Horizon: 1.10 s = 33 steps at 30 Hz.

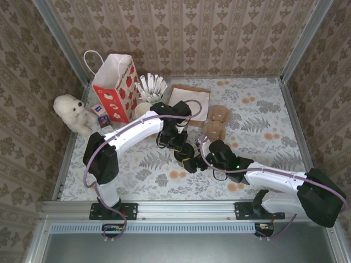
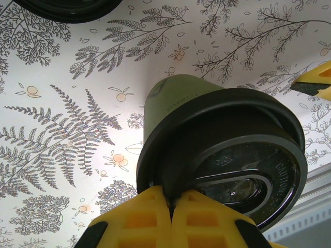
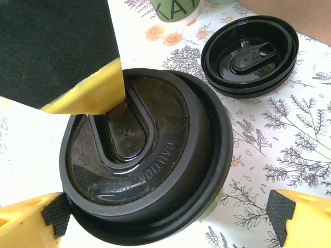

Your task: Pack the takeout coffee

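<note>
The takeout coffee (image 2: 207,134) is a dark green paper cup with a round black lid (image 3: 150,155) marked "CAUTION HOT". It is at the table's middle (image 1: 182,155). My left gripper (image 2: 173,204) is shut, its yellow fingers (image 2: 139,217) pinching the rim of the lid from above (image 1: 178,147). My right gripper (image 3: 165,214) is open, with one yellow finger (image 3: 26,219) on each side of the cup, apart from it (image 1: 193,163). I cannot tell whether the cup rests on the table or hangs just above it.
A stack of spare black lids (image 3: 251,51) lies just beyond the cup. At the back left stand a red-and-white paper bag (image 1: 118,87), a pot of white sticks (image 1: 152,87) and a white plush toy (image 1: 71,112). A flat brown carton (image 1: 189,101) lies behind.
</note>
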### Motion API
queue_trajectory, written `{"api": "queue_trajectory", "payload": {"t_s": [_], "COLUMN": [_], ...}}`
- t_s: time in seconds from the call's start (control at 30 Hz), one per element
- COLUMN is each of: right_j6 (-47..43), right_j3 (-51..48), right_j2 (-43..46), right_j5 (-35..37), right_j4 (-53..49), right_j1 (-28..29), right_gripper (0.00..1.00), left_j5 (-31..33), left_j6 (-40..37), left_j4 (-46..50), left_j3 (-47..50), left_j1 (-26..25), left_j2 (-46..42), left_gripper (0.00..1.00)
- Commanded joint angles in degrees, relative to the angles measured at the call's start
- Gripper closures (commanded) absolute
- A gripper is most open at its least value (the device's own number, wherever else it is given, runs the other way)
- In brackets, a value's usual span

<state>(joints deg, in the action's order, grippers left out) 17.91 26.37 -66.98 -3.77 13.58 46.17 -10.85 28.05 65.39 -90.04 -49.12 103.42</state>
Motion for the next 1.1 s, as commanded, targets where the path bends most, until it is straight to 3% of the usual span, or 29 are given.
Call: {"api": "queue_trajectory", "payload": {"t_s": [0.0,0.47,0.73,1.07], "right_j6": [-0.9,-0.7,2.1,5.9], "right_j3": [-1.0,-0.8,-3.3,-4.4], "right_j2": [1.2,1.2,-3.6,-6.0], "right_j5": [3.0,3.9,5.1,11.0], "right_j4": [1.3,1.2,1.5,-1.8], "right_j1": [0.2,0.3,0.6,2.3], "right_gripper": [0.00,0.00,0.01,0.01], "left_j5": [-0.4,-0.5,-0.4,-1.3], "left_j6": [-1.2,-1.5,-0.9,0.8], "left_j4": [1.2,1.1,0.5,-2.9], "left_j3": [0.7,0.7,1.6,7.1], "left_j1": [-0.9,-1.1,-1.2,-1.8], "left_j2": [3.1,2.9,2.6,2.8], "left_gripper": [1.00,1.00,1.00,1.00]}}
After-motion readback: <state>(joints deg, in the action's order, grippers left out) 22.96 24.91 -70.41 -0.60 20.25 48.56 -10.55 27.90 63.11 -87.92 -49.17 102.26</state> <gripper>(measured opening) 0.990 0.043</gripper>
